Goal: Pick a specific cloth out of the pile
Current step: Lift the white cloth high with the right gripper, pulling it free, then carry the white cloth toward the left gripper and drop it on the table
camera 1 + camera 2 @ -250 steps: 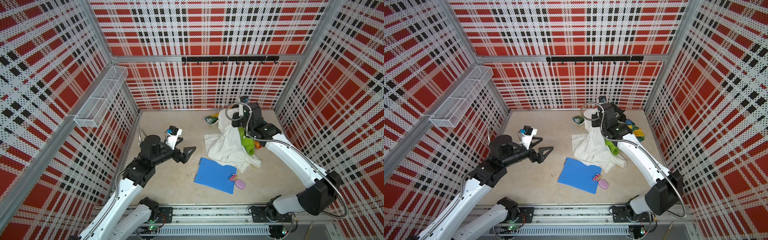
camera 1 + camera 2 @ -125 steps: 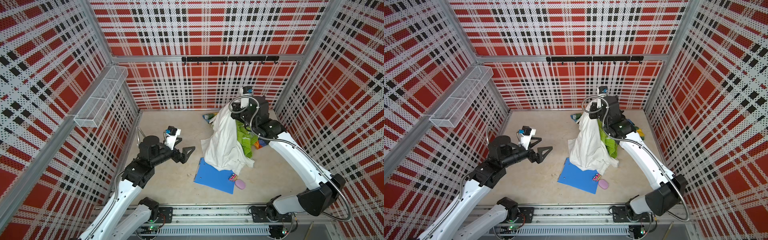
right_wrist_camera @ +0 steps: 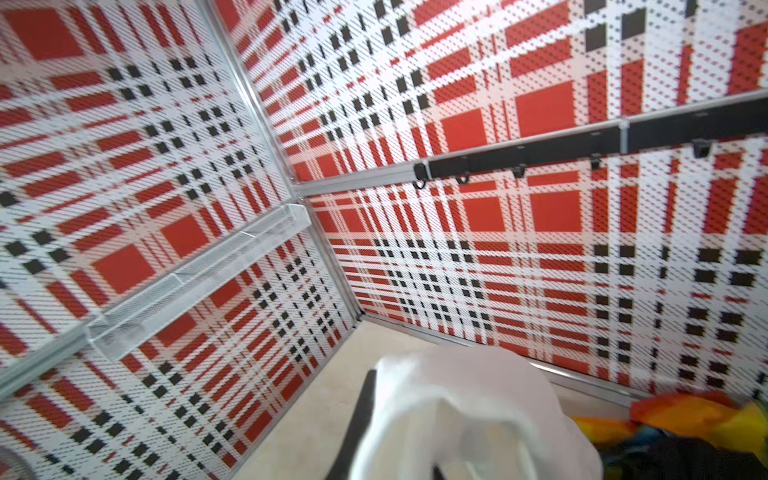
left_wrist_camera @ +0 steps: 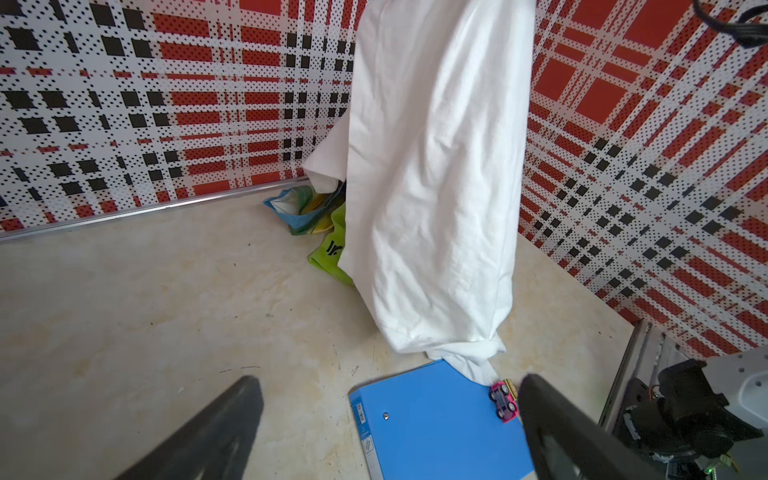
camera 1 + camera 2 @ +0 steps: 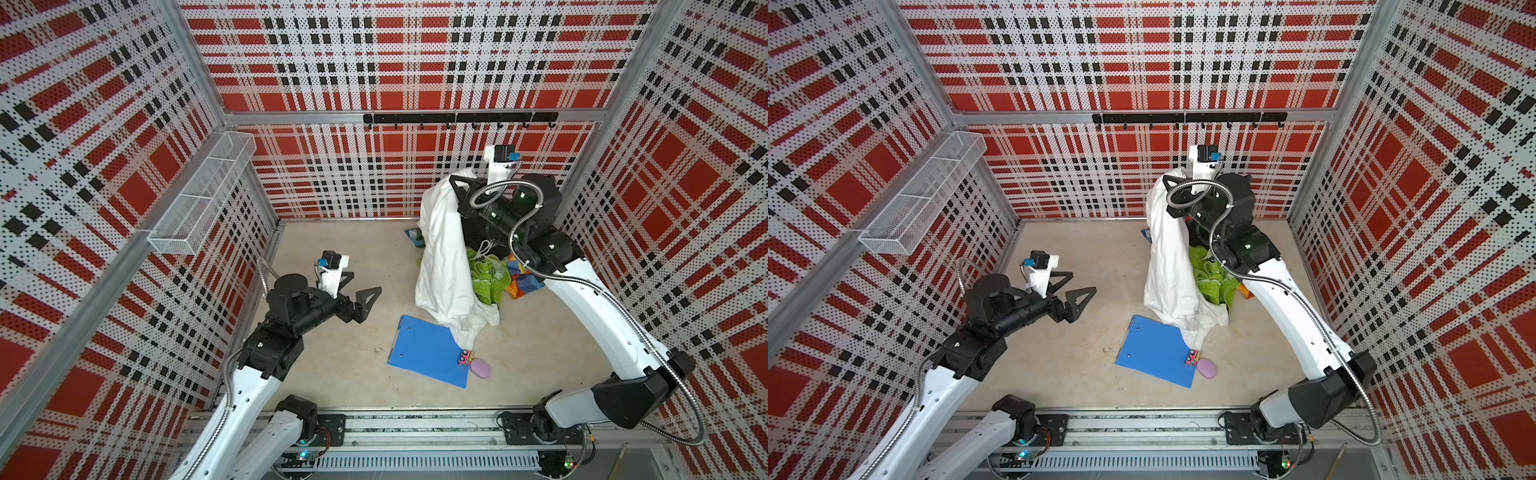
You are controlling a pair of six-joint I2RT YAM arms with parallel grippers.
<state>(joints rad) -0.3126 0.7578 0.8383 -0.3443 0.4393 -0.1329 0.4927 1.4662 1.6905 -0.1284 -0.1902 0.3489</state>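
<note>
The white cloth hangs in a long drape from my right gripper, which is shut on its top, high near the back wall. Its lower end rests bunched on the floor and on a corner of the blue clipboard. In the right wrist view the cloth covers the jaws, with one dark finger showing. The pile of lime green, rainbow and black fabric lies behind the cloth, under the right arm. My left gripper is open and empty, left of the cloth.
A blue clipboard lies on the floor in front of the cloth, with a pink toy car and a purple oval object at its right corner. A wire basket hangs on the left wall, a hook rail on the back wall.
My right gripper has risen towards the back wall, pulling the white cloth up from a spread heap into a tall hanging drape. The left arm has hardly moved.
</note>
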